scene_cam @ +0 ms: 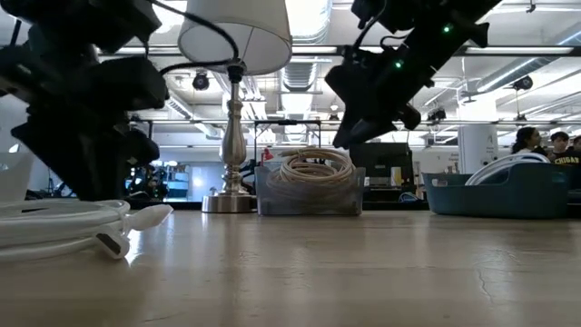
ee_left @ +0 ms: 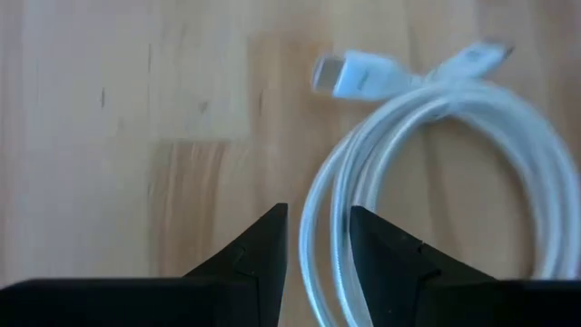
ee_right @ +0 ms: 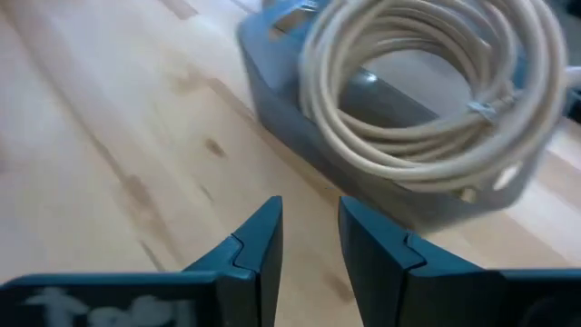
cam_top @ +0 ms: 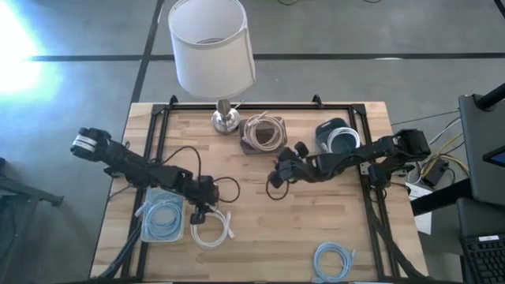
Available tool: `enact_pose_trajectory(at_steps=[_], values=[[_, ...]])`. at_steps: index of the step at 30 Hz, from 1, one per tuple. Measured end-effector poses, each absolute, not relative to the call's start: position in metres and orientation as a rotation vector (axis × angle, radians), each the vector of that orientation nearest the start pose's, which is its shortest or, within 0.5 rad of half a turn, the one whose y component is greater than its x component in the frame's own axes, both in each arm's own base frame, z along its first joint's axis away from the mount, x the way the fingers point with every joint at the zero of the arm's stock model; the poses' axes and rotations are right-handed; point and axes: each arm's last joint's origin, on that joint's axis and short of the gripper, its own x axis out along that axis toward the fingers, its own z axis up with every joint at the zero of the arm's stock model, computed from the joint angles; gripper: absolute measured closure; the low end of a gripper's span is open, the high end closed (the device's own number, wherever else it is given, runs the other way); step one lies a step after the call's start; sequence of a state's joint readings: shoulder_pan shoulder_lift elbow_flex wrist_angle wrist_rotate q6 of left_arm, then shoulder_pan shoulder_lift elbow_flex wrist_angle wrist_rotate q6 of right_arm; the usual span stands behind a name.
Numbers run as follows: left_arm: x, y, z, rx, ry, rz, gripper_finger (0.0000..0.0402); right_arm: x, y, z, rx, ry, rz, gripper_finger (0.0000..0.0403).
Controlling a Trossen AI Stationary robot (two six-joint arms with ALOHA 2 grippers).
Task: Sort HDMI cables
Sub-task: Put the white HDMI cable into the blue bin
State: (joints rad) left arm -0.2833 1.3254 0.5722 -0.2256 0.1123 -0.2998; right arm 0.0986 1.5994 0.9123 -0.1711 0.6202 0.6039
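Observation:
A white HDMI cable coil (cam_top: 211, 229) lies flat on the wooden table, its plugs (ee_left: 359, 73) on the far side of the coil from my fingers. My left gripper (cam_top: 198, 214) is down at the coil's left side, part open above it; it also shows in the left wrist view (ee_left: 320, 245). My right gripper (cam_top: 278, 175) hangs above the table's middle, its fingers a narrow gap apart and empty (ee_right: 310, 236), near a grey tray with a beige coil (ee_right: 427, 100). A light blue coil (cam_top: 335, 259) lies near the front edge. My left gripper has the side of the white coil (ee_left: 322, 272) below its two fingers, several strands together. The fingers come from above, pointing down, and stand across the strands. The coil lies on the table (scene_cam: 54, 222).
A clear tray with light blue coils (cam_top: 164, 219) stands left of the white coil. A dark blue tray with a white coil (cam_top: 339, 138) stands at the back right. A lamp (cam_top: 213, 47) stands on its base (cam_top: 225, 120) at the back.

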Motion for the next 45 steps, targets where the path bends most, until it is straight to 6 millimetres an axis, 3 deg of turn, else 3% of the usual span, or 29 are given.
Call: enact_pose_trajectory(at_steps=[6, 17, 27, 35, 41, 45], values=[[0.225, -0.075, 0.164, -0.224, 0.975, -0.221, 0.0278, 0.319, 0.016, 0.193, 0.262, 0.592, -0.660, 0.0296], [0.223, -0.084, 0.141, -0.229, 1.049, -0.156, 0.0278, 0.320, 0.016, 0.193, 0.223, 0.596, -0.644, 0.0307], [0.228, -0.093, 0.143, -0.287, 0.995, -0.190, 0.0278, 0.321, 0.016, 0.193, 0.204, 0.599, -0.637, 0.0304], [0.226, -0.093, 0.133, -0.324, 1.035, -0.149, 0.0277, 0.325, 0.016, 0.197, 0.229, 0.543, -0.626, 0.0303], [0.231, -0.094, 0.129, -0.297, 1.002, -0.150, 0.0280, 0.335, 0.021, 0.196, 0.217, 0.526, -0.459, 0.0303], [0.233, -0.094, 0.128, -0.290, 0.989, -0.153, 0.0317, 0.344, 0.025, 0.189, 0.244, 0.518, -0.334, 0.0303]])
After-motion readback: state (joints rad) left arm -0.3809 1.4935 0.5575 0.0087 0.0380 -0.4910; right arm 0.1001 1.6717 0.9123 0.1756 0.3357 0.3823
